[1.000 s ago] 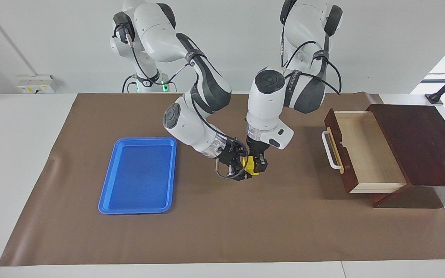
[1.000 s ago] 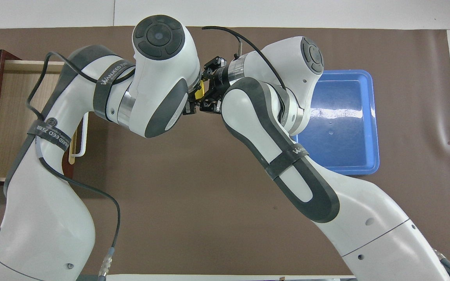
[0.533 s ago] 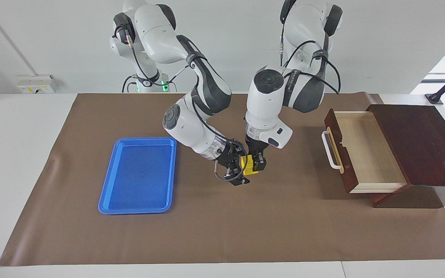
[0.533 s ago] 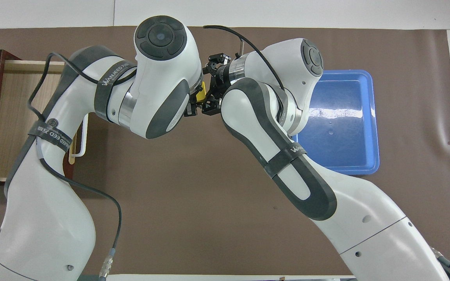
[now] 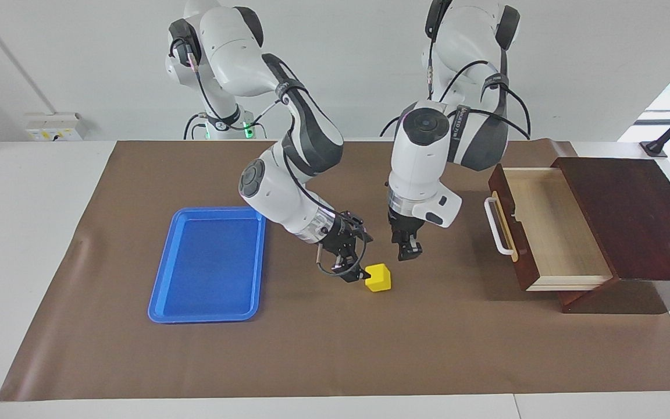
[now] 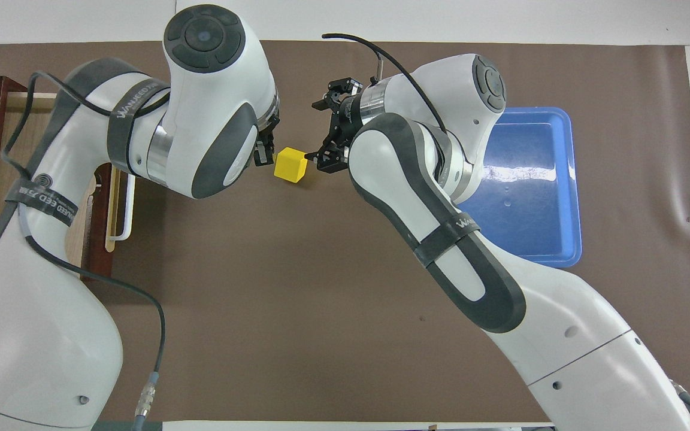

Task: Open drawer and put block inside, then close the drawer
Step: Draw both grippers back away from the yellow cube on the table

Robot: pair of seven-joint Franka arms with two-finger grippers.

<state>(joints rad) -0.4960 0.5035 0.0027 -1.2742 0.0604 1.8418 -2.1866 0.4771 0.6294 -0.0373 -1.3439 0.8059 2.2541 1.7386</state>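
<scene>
In the facing view, we see the block (image 5: pixel 378 277) lying free on the brown mat (image 5: pixel 335 349) of the bench, between the blue tray (image 5: pixel 207 265) and the drawer (image 5: pixel 544 230), which stands pulled out of its cabinet (image 5: pixel 631 215). Our right tool (image 5: pixel 351 265) sits just beside the block with fingers spread, gripping nothing. Our left tool (image 5: pixel 407 249) hangs above the mat near the block; we cannot tell whether its fingers are parted.

In the overhead view, the block (image 6: pixel 290 164) rests between the left tool (image 6: pixel 264 152) and the released right tool (image 6: pixel 325 134), touching neither.
</scene>
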